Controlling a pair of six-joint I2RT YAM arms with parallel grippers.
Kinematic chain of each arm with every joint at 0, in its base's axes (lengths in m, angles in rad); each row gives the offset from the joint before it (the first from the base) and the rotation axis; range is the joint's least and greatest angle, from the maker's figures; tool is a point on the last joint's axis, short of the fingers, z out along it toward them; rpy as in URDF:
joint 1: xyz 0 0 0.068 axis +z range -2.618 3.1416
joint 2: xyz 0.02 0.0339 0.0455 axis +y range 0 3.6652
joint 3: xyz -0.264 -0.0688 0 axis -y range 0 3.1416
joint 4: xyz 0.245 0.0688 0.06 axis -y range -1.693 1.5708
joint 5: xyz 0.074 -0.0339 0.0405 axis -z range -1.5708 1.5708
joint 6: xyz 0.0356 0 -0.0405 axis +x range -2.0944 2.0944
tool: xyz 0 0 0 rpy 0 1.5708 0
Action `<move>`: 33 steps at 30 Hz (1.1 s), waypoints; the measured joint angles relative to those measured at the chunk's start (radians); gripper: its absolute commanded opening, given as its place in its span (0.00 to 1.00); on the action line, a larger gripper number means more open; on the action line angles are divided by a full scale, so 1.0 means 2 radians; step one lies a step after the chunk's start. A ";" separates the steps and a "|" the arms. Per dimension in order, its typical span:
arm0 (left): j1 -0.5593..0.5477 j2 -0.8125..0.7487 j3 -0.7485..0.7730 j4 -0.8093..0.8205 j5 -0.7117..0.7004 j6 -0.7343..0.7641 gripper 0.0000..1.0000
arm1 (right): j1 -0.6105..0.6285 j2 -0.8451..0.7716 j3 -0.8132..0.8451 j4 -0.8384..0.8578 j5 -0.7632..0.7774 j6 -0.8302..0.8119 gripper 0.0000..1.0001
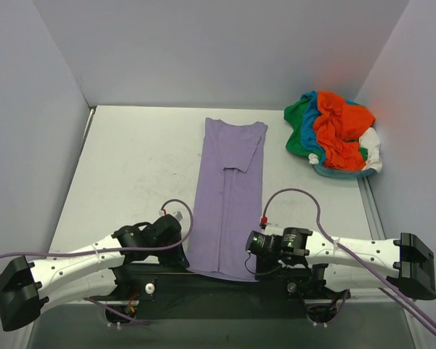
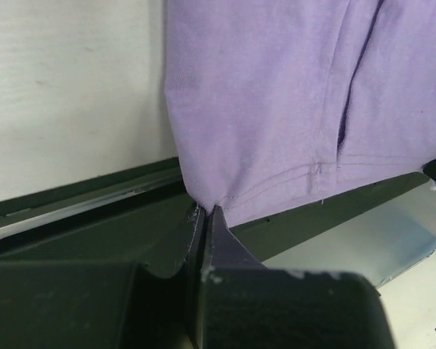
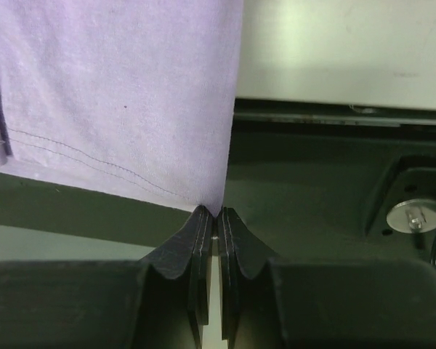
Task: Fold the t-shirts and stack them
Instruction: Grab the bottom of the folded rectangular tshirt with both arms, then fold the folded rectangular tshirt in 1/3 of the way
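Note:
A lavender-purple t-shirt (image 1: 229, 196) lies folded into a long narrow strip down the middle of the table, sleeves folded in, its hem hanging over the near edge. My left gripper (image 1: 185, 256) is shut on the hem's left corner (image 2: 203, 200). My right gripper (image 1: 251, 251) is shut on the hem's right corner (image 3: 216, 207). A crumpled heap of orange-red (image 1: 338, 127), green (image 1: 296, 127), teal-blue (image 1: 309, 131) and white (image 1: 370, 142) t-shirts sits at the far right.
Grey walls close in the table on the left, back and right. A dark mounting rail (image 1: 218, 287) runs along the near edge under the hem. A purple cable (image 1: 305, 200) loops above the right arm.

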 measured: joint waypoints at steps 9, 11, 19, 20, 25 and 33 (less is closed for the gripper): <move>-0.037 -0.019 0.026 -0.044 -0.007 -0.016 0.00 | 0.077 -0.006 0.009 -0.030 -0.003 0.049 0.01; -0.038 -0.026 0.038 -0.058 -0.008 -0.017 0.00 | 0.096 -0.006 0.019 -0.041 -0.002 0.066 0.01; -0.039 -0.039 0.079 -0.090 -0.017 -0.014 0.00 | 0.117 -0.010 0.087 -0.102 0.032 0.100 0.00; -0.039 -0.038 0.084 -0.093 -0.021 -0.014 0.00 | 0.115 -0.013 0.093 -0.108 0.038 0.102 0.00; -0.039 -0.024 0.105 -0.096 -0.035 -0.012 0.00 | 0.085 -0.025 0.109 -0.133 0.057 0.096 0.00; 0.005 0.028 0.137 -0.079 -0.043 0.019 0.00 | -0.004 -0.027 0.139 -0.150 0.082 0.046 0.00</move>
